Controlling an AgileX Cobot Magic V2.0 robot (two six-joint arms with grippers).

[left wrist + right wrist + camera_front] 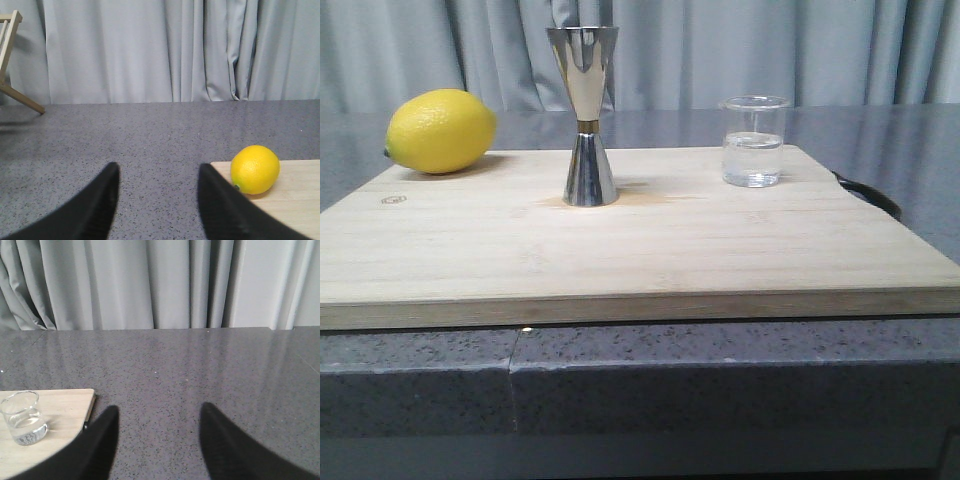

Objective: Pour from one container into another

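Note:
The small clear glass beaker (754, 141) holds some clear liquid and stands upright at the back right of the wooden board (620, 250). In the right wrist view the beaker (22, 417) sits on the board's corner, off to the side of the fingers. The steel hourglass jigger (586, 115) with a gold waist band stands upright at the board's middle back. My left gripper (157, 172) is open over bare grey counter beside the board. My right gripper (159, 412) is open too, over the counter beyond the board's right edge. Neither gripper appears in the front view.
A yellow lemon (440, 130) lies at the board's back left corner; the lemon (255, 169) is well away from the left fingers. A black handle (870, 195) sticks out at the board's right edge. Grey curtains hang behind the counter. A wooden frame (10, 60) stands far left.

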